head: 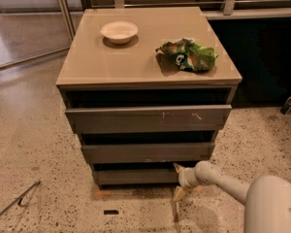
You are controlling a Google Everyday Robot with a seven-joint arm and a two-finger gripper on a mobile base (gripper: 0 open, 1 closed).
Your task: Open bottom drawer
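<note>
As the arm stoops, step: pale gripper at right end of plain grey-brown bottom drawer, lowest at front edge of beige bench.
Grip: open.
Next: likely catch the panel's edge, pull straight out.
Around: white bowl near back-left corner, crumpled green bag by right edge; neither obstructs.

- Your gripper sits low in the camera view, just right of the middle, and points left.
- Directly to the right of the gripper is your rounded white wrist.
- Your pale arm slopes down and right from there.
- It ends in a bulky white link at the lower right corner.
</note>
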